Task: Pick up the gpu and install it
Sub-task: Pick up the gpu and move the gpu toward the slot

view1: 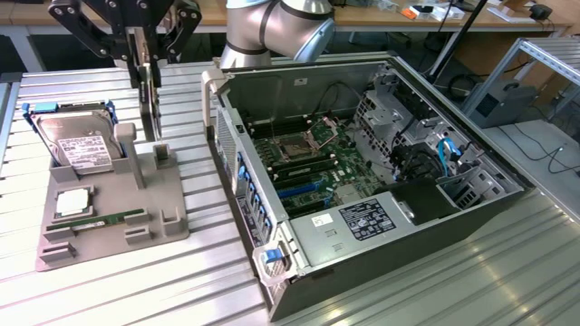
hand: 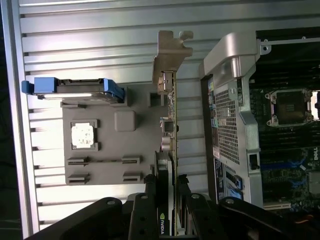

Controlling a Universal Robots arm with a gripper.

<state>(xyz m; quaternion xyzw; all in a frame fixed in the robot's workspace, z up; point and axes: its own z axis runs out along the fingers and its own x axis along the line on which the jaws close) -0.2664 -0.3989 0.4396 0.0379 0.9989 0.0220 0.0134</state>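
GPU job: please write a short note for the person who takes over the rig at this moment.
Gripper: shut on the gpu.
Gpu: held on edge over the holder, at the exterior view's left of the open case.
Done: gpu gripped; whether it is clear of the holder, I cannot tell.
Left: the install; the gpu is not in the case yet.

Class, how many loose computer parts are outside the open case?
4. The gpu, upright, gripped by the fingers; the hard drive, standing in the grey holder; the processor chip, lying flat on that holder; and the green memory stick, standing on its long edge in that holder's slots. Others may be hidden.
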